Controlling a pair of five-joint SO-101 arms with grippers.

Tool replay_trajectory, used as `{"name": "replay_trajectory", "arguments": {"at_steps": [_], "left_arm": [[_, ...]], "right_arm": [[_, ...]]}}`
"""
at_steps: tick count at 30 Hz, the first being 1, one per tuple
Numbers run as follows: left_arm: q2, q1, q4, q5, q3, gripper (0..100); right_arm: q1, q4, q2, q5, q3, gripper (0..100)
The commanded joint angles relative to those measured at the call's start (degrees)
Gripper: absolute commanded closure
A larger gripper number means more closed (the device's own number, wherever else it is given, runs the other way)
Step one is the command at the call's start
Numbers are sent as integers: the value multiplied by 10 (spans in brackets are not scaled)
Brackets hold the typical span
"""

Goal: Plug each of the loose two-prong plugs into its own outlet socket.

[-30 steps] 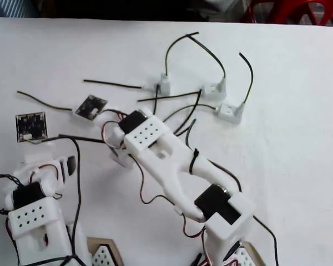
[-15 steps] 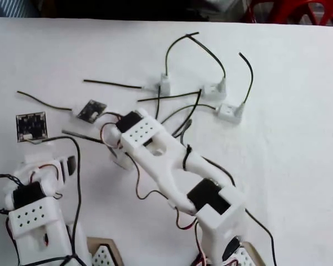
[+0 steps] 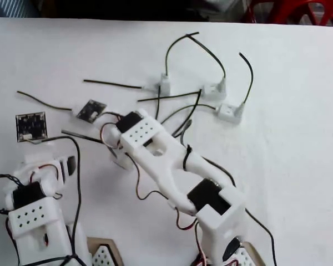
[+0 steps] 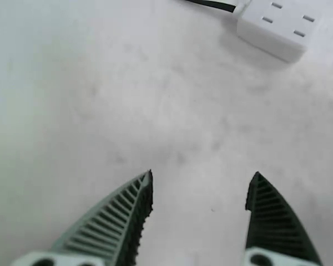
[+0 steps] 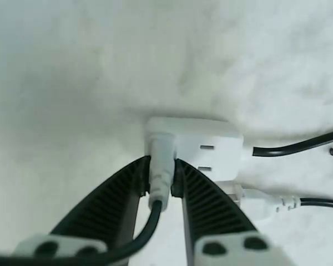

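Our right tool (image 5: 161,178) is clenched on the pale two-prong plug (image 5: 160,166), pinching its sides so that, we judge, it can be pushed straight into the white plastic outlet block (image 5: 211,145) lying on the white counter (image 5: 72,66) left of centre. The plug's long axis runs in line with the fingers, prong end at the block's face, black cord (image 5: 149,224) trailing back toward the wrist; we cannot tell how deep the prongs sit. Our left tool (image 4: 200,194) hangs released at the near left, holding nothing, with a second white outlet block (image 4: 275,27) ahead of it
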Motion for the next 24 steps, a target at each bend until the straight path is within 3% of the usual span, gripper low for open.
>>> {"name": "replay_trajectory", "arguments": {"at_steps": [1, 9, 14, 19, 24], "left_arm": [[-14, -4, -12, 3, -2, 725], [-14, -4, -12, 3, -2, 723], [-14, -4, -13, 3, -2, 722], [-14, -4, -13, 3, -2, 722], [-14, -4, -13, 3, -2, 722]], "right_arm": [[36, -13, -61, 2, -2, 981], [108, -141, -124, -5, 0, 981], [134, -245, -123, -127, 18, 930], [145, -230, -131, -190, 17, 719], [140, -153, -189, -193, 17, 731]]}}
